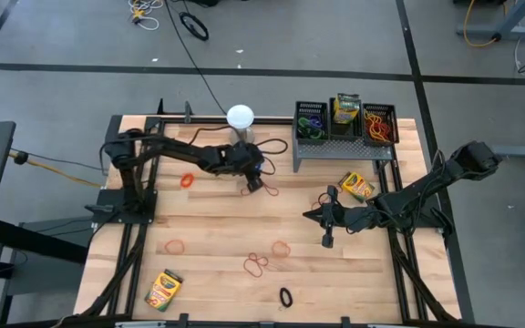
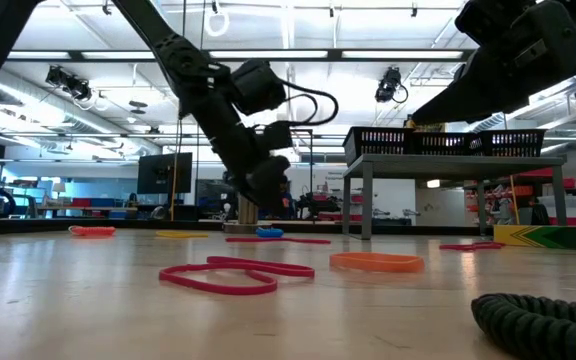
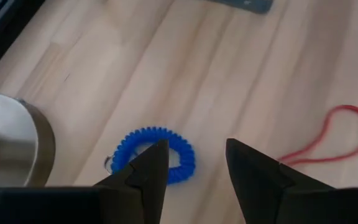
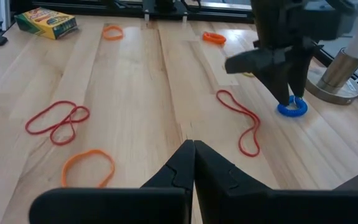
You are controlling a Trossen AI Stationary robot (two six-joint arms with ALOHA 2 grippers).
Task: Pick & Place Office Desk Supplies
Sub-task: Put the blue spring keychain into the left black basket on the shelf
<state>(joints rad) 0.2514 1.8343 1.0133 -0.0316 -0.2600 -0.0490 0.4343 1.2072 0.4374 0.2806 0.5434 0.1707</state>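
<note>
Pick step: left gripper point(image 3: 194, 165) hovered over blue coil band point(image 3: 154, 154) beside globe stand point(image 3: 11, 146), fingers apart, straddling its near edge. Next: drop, close on coil. Right gripper point(image 4: 193, 155) idled mid-table, fingers together.

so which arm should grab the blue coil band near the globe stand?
Left. The left gripper is open directly over the blue coil band, fingers straddling it. The right gripper is shut and sits farther off, mid-table.

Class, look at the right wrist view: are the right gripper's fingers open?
No: the right gripper has its two dark fingers pressed together, holding nothing.
</note>
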